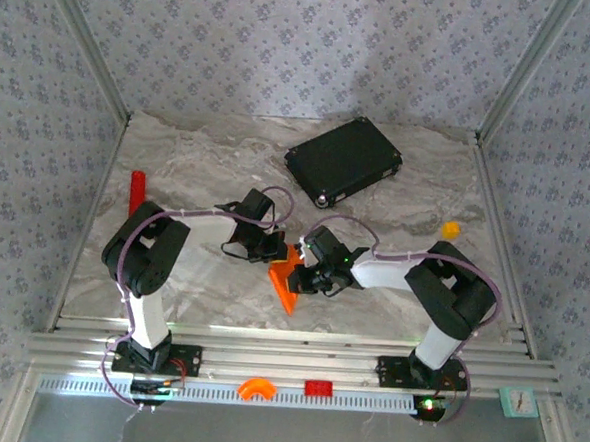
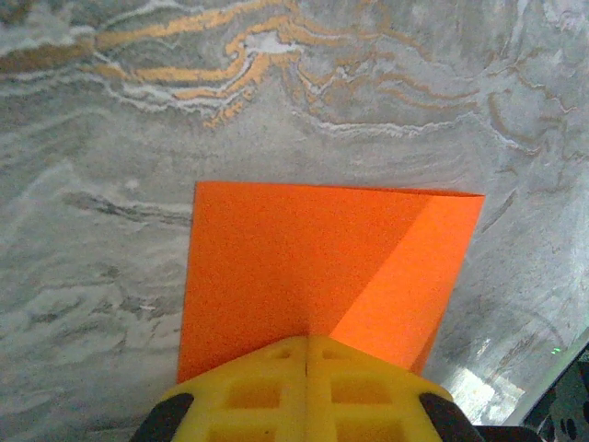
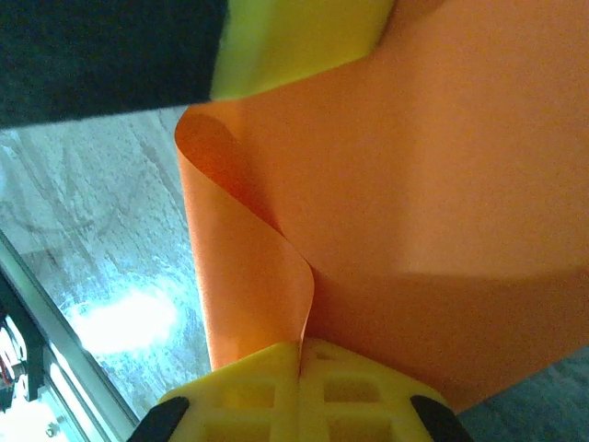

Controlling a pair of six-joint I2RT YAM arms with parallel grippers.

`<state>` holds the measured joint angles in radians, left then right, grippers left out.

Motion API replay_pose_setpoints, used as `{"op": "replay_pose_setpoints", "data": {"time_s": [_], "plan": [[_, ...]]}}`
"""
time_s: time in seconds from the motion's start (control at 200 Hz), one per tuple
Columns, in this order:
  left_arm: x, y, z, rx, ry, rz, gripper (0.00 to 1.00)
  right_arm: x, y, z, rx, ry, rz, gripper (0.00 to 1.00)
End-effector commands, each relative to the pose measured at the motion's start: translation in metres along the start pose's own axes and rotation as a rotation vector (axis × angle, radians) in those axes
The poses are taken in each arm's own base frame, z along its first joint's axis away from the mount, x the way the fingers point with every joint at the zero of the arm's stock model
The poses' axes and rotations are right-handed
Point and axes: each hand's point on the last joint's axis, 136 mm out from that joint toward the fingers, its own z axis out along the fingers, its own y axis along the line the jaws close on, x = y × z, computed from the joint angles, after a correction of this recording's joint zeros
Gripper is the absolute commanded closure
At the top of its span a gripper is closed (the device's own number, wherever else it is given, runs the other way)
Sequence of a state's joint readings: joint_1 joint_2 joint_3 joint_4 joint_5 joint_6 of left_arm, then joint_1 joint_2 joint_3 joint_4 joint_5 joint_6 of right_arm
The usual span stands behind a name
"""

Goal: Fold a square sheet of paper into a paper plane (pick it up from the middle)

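Top external: your left gripper [image 1: 270, 246] and right gripper [image 1: 310, 274] both clamped shut on square sheet of paper [image 1: 286, 284], mid-table between them; left pinches far-left edge, right opposite side; free end points toward bases.

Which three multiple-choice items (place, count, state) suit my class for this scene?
1. The flat black rectangular case lies: A table's far side; B near edge; C under the paper.
2. End effectors shut on the thin orange paper sheet: A none; B one; C two.
3. The sheet is: A torn; B curved, whole; C balled up.
A, high in the top view; C, left end effector and right end effector each pinch it; B, right wrist view shows a smooth curl.
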<state>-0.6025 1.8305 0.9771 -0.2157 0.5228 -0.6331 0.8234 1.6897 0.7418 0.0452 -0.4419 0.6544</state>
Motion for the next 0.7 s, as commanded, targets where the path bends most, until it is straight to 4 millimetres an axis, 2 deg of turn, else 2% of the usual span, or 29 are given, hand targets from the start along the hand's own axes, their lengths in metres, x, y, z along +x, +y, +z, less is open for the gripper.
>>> {"op": "replay_pose_setpoints", "data": {"time_s": [0.0, 0.12, 0.265, 0.365, 0.46, 0.575, 0.695], "plan": [[0.001, 0.002, -0.002, -0.042, 0.006, -0.013, 1.0, 0.017, -0.025, 0.01, 0.066, 0.043, 0.03, 0.99], [-0.011, -0.007, -0.015, -0.045, -0.042, 0.008, 0.96, 0.018, -0.028, 0.011, 0.069, 0.045, 0.032, 0.99], [-0.033, -0.018, -0.047, -0.031, -0.151, 0.002, 0.82, 0.013, -0.03, 0.008, 0.063, 0.032, 0.032, 0.99], [-0.038, -0.023, -0.067, 0.012, -0.209, -0.01, 0.8, 0.008, -0.032, 0.006, 0.056, 0.024, 0.045, 0.99], [-0.025, -0.027, -0.071, 0.064, -0.193, -0.014, 0.83, 0.005, -0.033, 0.004, 0.054, 0.015, 0.05, 0.99], [0.002, -0.034, -0.06, 0.195, -0.108, -0.056, 0.91, 0.003, -0.034, 0.006, 0.047, 0.016, 0.055, 0.99], [0.024, -0.041, -0.047, 0.268, -0.05, -0.075, 0.94, 0.004, -0.034, 0.007, 0.047, 0.019, 0.056, 0.99]]}}
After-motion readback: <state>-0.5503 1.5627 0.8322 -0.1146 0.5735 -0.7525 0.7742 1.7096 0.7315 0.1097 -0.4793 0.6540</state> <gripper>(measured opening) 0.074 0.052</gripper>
